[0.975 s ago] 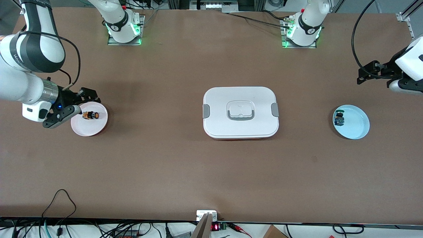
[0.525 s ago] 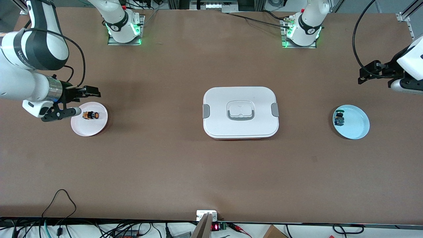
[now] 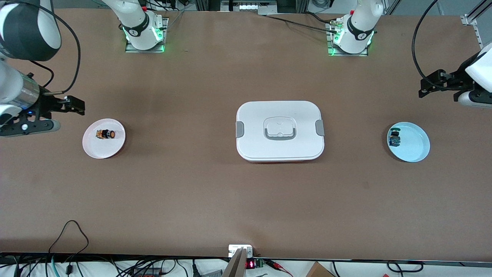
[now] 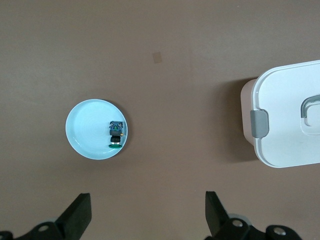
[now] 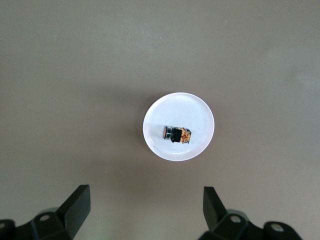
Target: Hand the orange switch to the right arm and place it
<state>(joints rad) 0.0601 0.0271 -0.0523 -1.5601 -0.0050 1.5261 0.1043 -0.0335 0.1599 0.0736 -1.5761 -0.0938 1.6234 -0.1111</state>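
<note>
The brown tabletop (image 3: 192, 184) carries a white lidded box (image 3: 280, 130) at its middle, with grey clips at its ends and a grey handle on the lid. Toward the right arm's end lies a pale pink plate (image 3: 103, 148), and toward the left arm's end a light blue plate (image 3: 413, 148).

The right arm (image 3: 15, 61) reaches in over its own end of the tabletop. The right gripper (image 3: 54, 114) hangs above bare tabletop just beside the pink plate — its fingers (image 5: 75, 205) spread wide, holding nothing. The left gripper (image 3: 430, 86) is up over the tabletop near the blue plate, likewise wide open and empty, its fingers (image 4: 77, 217) well apart.

The orange switch (image 3: 105, 134) lies on its side on the pink plate, no gripper touching it. A small switch with blue and green parts (image 3: 394, 137) rests on the blue plate, close to the rim nearer the box.
</note>
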